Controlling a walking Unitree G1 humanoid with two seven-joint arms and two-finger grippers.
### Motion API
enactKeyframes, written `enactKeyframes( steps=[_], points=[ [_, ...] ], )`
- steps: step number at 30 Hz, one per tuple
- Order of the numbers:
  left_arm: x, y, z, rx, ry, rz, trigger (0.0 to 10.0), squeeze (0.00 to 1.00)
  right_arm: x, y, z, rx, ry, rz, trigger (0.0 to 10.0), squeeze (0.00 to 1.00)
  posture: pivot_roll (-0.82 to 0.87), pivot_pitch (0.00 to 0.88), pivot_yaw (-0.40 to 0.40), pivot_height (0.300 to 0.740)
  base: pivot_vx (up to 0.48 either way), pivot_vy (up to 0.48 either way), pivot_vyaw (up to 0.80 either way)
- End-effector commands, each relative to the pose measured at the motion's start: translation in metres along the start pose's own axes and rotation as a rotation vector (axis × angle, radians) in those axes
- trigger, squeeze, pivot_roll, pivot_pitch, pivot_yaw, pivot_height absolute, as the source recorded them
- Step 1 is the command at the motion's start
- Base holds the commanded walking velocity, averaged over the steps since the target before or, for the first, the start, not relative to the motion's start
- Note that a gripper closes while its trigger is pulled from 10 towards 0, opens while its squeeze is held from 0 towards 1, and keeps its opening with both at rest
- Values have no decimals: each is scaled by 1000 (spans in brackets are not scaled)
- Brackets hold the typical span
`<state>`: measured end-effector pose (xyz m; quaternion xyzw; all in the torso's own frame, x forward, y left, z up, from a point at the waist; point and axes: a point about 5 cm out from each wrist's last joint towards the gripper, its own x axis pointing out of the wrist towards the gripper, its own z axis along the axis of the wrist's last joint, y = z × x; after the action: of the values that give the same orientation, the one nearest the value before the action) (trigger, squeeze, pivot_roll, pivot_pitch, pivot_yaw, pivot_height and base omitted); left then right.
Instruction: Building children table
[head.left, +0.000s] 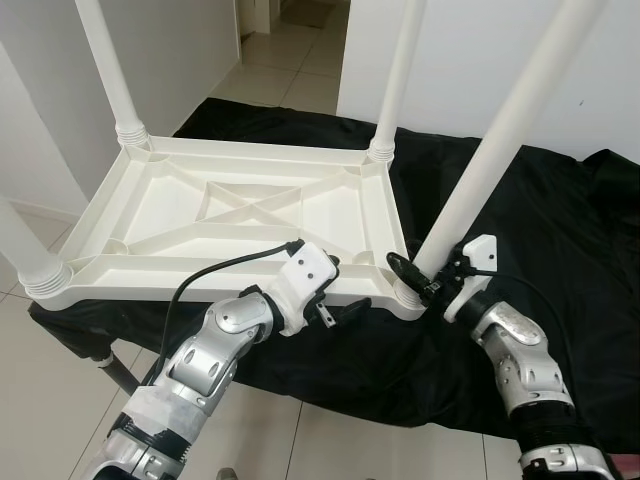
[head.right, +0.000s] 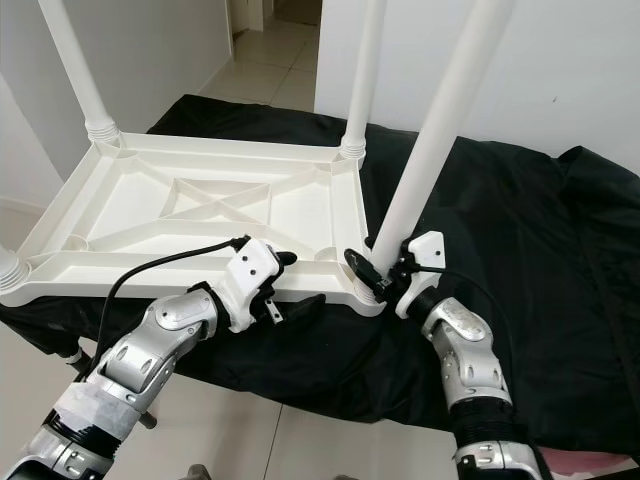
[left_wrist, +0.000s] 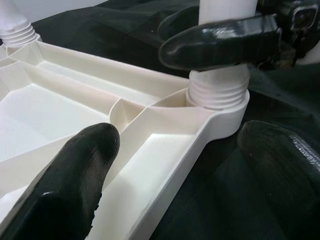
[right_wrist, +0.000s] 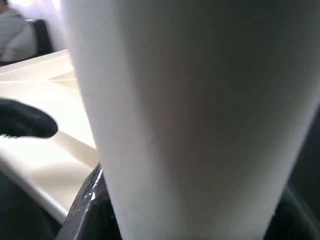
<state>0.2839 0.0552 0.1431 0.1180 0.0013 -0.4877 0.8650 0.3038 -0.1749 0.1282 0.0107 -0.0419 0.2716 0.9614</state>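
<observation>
One white tabletop (head.left: 240, 215) lies upside down on one black cloth (head.left: 560, 230); four white legs stand in its corner sockets: near right (head.left: 500, 140), far right (head.left: 400, 70), far left (head.left: 105, 60), near left (head.left: 20, 245). Two silver arms are counted, with a left gripper (head.left: 345, 305) and a right gripper (head.left: 415, 275)

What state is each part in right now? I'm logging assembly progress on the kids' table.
Tabletop: upside down on the black cloth.
Near-right leg: upright in its corner socket, threads still showing.
Other three legs: standing in their sockets.
Right gripper: shut on the near-right leg, close to its base.
Left gripper: open, astride the tabletop's near edge.
</observation>
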Motion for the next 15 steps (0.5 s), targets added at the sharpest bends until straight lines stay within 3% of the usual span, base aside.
enactKeyframes(
  steps=[1,4,7,8,10,13,15],
  points=[
    [1,-1,1,0,2,-34,10000,0,0,7,-12,17,68,-70,10000,0,-49,0,-39,740,0,0,0],
    [1,-2,0,-1,5,-38,10000,0,1,12,-12,7,74,-113,10000,0,-51,0,-38,740,0,0,0],
    [-1,-2,-1,-10,8,-41,10000,0,0,24,-13,71,82,-322,10000,0,-52,0,-37,740,0,0,0],
    [-1,-2,-1,-10,8,-41,10000,0,0,24,-13,71,82,-322,10000,0,-52,0,-37,740,0,0,0],
    [-2,-2,-2,-15,11,-41,10000,0,-3,31,-14,92,72,-455,10000,0,-53,0,-34,740,0,0,0],
    [-2,-3,-2,-22,13,-47,10000,0,-5,35,-16,101,60,-532,10000,0,-56,0,-33,740,0,0,0],
    [-2,-5,-4,-24,20,-57,10000,0,-7,42,-15,107,30,-657,10000,0,-53,0,-30,740,0,0,0]
  ],
)
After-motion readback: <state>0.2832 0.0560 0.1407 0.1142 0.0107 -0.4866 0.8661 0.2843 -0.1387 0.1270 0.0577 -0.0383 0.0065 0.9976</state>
